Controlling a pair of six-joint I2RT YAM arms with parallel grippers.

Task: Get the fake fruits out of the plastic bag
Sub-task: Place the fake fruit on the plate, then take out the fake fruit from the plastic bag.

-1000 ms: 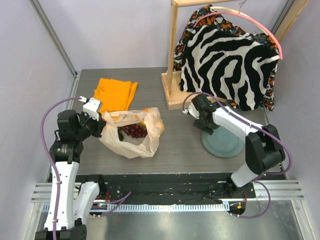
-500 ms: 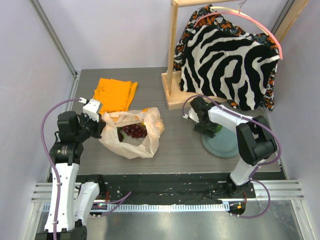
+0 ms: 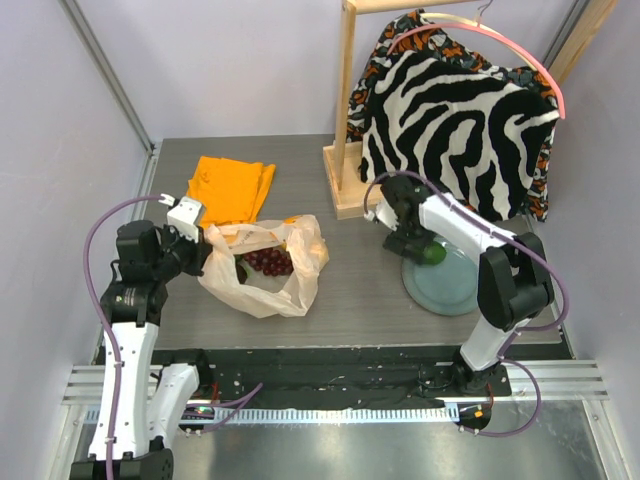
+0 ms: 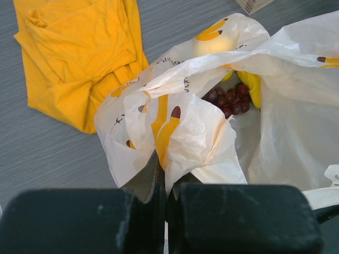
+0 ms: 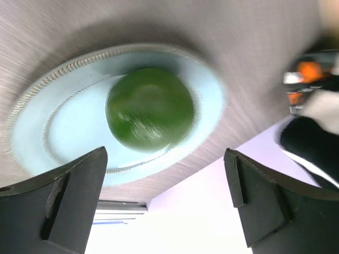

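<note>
One avocado (image 5: 149,108) sat loose on plate (image 5: 47,137) below my spread right fingers (image 5: 58,206), might roll; left fingers (image 4: 106,222) pinched slippery bag (image 4: 196,132).

Right gripper (image 5: 164,206) opened, lifted; avocado (image 5: 149,108) left on plate (image 5: 47,137).

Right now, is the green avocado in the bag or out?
Out: the avocado lies on the pale blue plate, away from the plastic bag.

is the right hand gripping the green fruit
No, the green fruit lies on the blue plate, the right hand open above it.
</note>
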